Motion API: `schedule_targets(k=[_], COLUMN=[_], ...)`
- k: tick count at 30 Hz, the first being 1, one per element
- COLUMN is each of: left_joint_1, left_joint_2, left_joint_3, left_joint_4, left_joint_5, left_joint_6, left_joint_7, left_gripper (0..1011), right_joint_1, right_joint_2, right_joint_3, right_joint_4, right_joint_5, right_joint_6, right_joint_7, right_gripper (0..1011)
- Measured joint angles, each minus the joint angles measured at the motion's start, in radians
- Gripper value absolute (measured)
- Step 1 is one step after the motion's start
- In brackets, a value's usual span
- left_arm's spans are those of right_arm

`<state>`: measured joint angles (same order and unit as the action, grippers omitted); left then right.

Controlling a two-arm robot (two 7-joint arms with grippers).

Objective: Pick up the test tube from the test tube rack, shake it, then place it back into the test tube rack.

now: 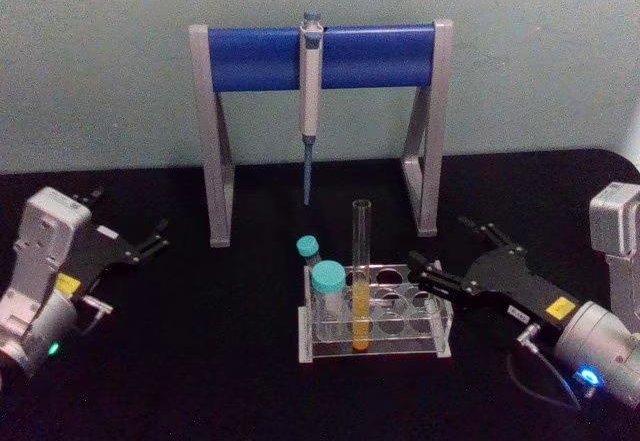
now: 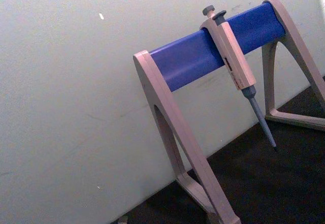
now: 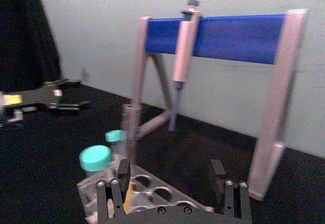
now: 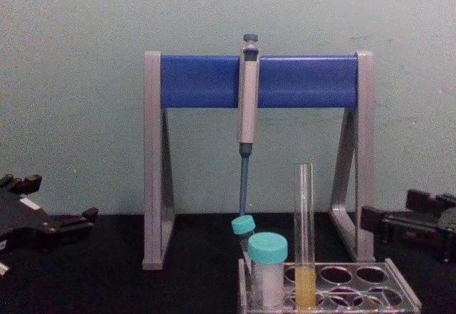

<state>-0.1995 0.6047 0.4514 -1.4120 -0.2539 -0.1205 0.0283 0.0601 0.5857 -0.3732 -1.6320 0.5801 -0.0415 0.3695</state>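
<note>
Head view shows the tube (image 1: 360, 261) standing upright in the rack (image 1: 440, 346), yellow liquid in its lower part, in what looks to be the front row, one hole right of a large teal-capped tube (image 1: 328, 283); a smaller capped tube (image 1: 307, 249) sits behind that. The right gripper (image 1: 440, 244) lies low over the black table (image 1: 200, 361) just right of the rack, fingers spread wide and holding nothing, pointing toward the rack's right end. In the right wrist view its two fingers (image 3: 123, 172) frame the rack (image 3: 152, 189), with the tube (image 3: 131, 127) rising off to one side, apart from both. The left gripper (image 1: 130, 213) rests at the table's left side, well apart from the rack, also spread and empty. Behind the rack stands a grey-legged stand (image 1: 320, 56) with a blue bar, and a pipette (image 1: 311, 101) hangs from it, tip down. From the chest view the tube (image 4: 305, 228) stands straight, its top clear of the rack (image 4: 399, 289).
</note>
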Motion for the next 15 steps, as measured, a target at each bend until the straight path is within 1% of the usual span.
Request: schedule_targets(k=[3,4,7,10,13,14,15], left_joint_1=[0.0,0.0,0.0,0.0,0.0,0.0,0.0], left_joint_2=[0.0,0.0,0.0,0.0,0.0,0.0,0.0], left_joint_3=[0.0,0.0,0.0,0.0,0.0,0.0,0.0], left_joint_4=[0.0,0.0,0.0,0.0,0.0,0.0,0.0], left_joint_5=[0.0,0.0,0.0,0.0,0.0,0.0,0.0], left_joint_6=[0.0,0.0,0.0,0.0,0.0,0.0,0.0], left_joint_7=[0.0,0.0,0.0,0.0,0.0,0.0,0.0], left_gripper=[1001,1001,1001,1001,1001,1001,1001], right_joint_1=[0.002,0.004,0.012,0.023,0.049,0.049,0.063], right_joint_2=[0.001,0.0,-0.005,-0.012,-0.025,-0.025,-0.031], right_joint_3=[-0.001,-0.002,-0.006,-0.012,-0.026,-0.026,-0.033], right_joint_4=[-0.006,-0.007,-0.006,0.003,0.024,0.024,0.038], right_joint_5=[0.017,0.028,0.039,0.04,0.04,0.04,0.039], right_joint_6=[0.017,0.028,0.047,0.059,0.074,0.074,0.078], right_joint_7=[0.034,0.056,0.089,0.108,0.13,0.13,0.138], right_gripper=[1000,1000,1000,1000,1000,1000,1000])
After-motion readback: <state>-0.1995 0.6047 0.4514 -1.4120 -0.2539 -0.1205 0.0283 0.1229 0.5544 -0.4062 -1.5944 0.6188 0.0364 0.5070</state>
